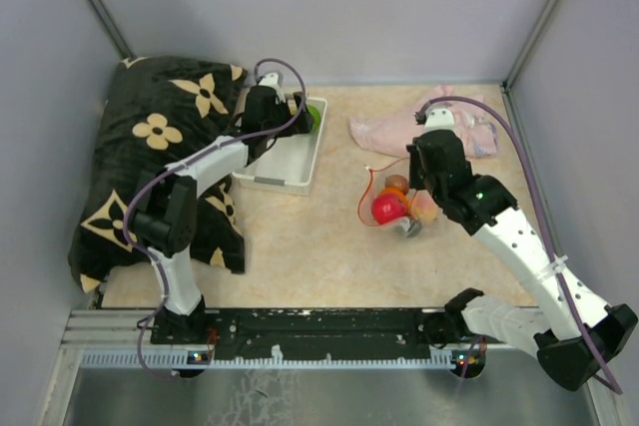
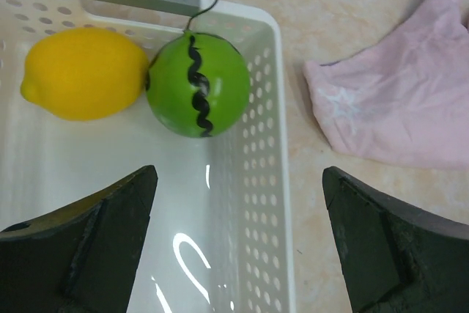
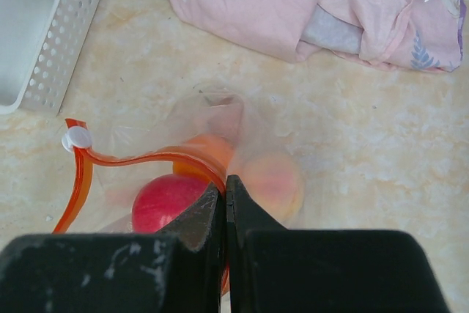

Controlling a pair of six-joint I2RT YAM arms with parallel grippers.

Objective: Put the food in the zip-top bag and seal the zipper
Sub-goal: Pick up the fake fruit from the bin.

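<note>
**A:** What is the left pincer doing?

**B:** The left gripper (image 2: pixel 238 181) holds nothing. Its jaws are spread wide above the white basket (image 2: pixel 267 203). Just ahead of its fingertips, inside the basket, a yellow lemon (image 2: pixel 80 75) and a bright green melon (image 2: pixel 199 84) lie touching. A pink cloth (image 2: pixel 396 108) lies to its right, outside the basket.

**A:** And the right one?

**B:** The right gripper (image 3: pixel 226 181) has its jaws pressed together on the zipper (image 3: pixel 139 160), the red-orange strip of the clear zip-top bag (image 3: pixel 212 119). The bag lies on the table directly ahead of the fingertips. Inside it are a red fruit (image 3: pixel 165 203) just left of them, an orange piece (image 3: pixel 209 148) ahead and a peach (image 3: pixel 275 181) just right.
</note>
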